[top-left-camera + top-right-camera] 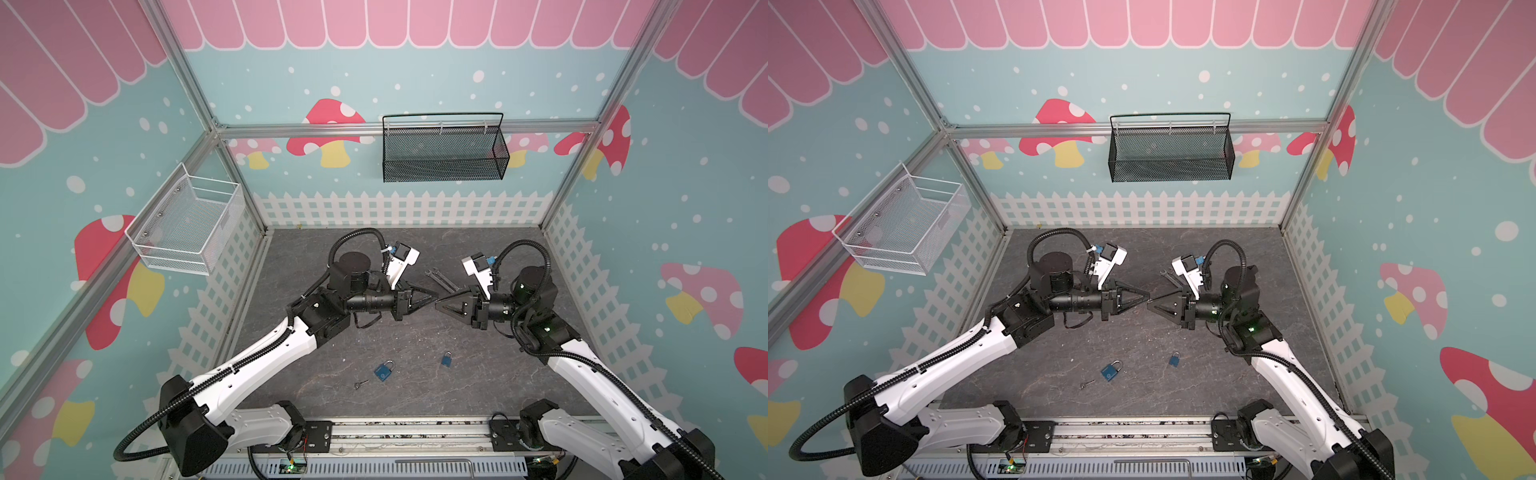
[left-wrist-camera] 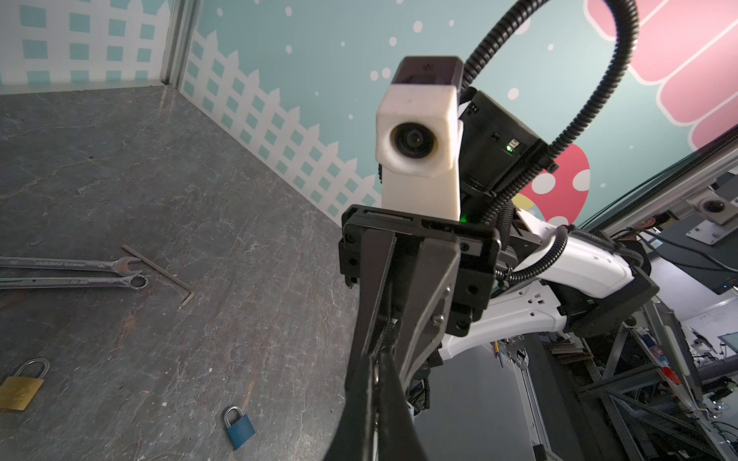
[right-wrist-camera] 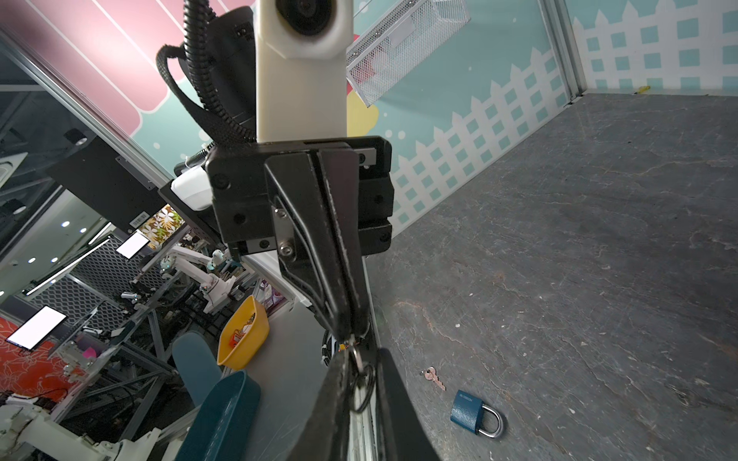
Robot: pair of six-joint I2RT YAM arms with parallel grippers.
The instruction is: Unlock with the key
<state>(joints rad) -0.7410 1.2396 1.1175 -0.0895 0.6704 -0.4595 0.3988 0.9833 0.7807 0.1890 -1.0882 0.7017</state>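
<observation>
Arms raised above mid-table [image 1: 415, 395]: left gripper [image 1: 432, 297] and right gripper [image 1: 441, 304] meet tip to tip in the air. The left jaws are fully closed, pinching a key [image 3: 353, 344], with its ring [image 3: 361, 393] beyond the tips. The right jaws stand narrowly apart either side of that ring; whether they touch it cannot be told. Toward the table front lie the large blue padlock [image 1: 384, 370], a second key [image 1: 361, 384] just beside it, and the small blue padlock [image 1: 446, 359] nearby. A brass padlock [image 2: 20, 389] shows in the left wrist view.
</observation>
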